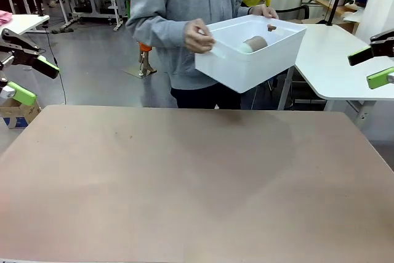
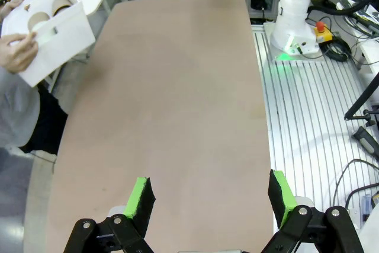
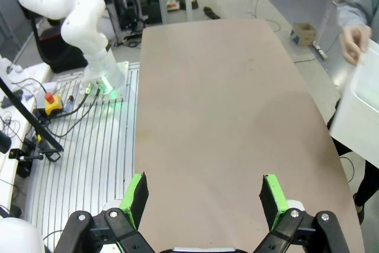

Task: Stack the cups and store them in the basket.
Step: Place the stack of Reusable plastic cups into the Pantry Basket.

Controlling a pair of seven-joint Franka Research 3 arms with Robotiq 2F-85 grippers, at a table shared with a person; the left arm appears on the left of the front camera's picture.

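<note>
Front view, person's hands (image 1: pixel 198 35) holding white rectangular plastic basket (image 1: pixel 246 66) with stacked tan-brown cups (image 1: pixel 253 44) beyond table's far edge (image 1: pixel 184 108), left gripper (image 2: pixel 210 199) spread, empty, right gripper (image 3: pixel 201 199) spread, empty.

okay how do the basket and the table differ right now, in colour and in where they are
The basket is white, while the table is a dull pinkish brown. The basket is held up in the air by the person's hands, tilted toward the robot's side, beyond the far edge; the table lies flat. The basket holds cups lying on their sides; nothing lies on the table top. Both have a plain, matte look.
</note>
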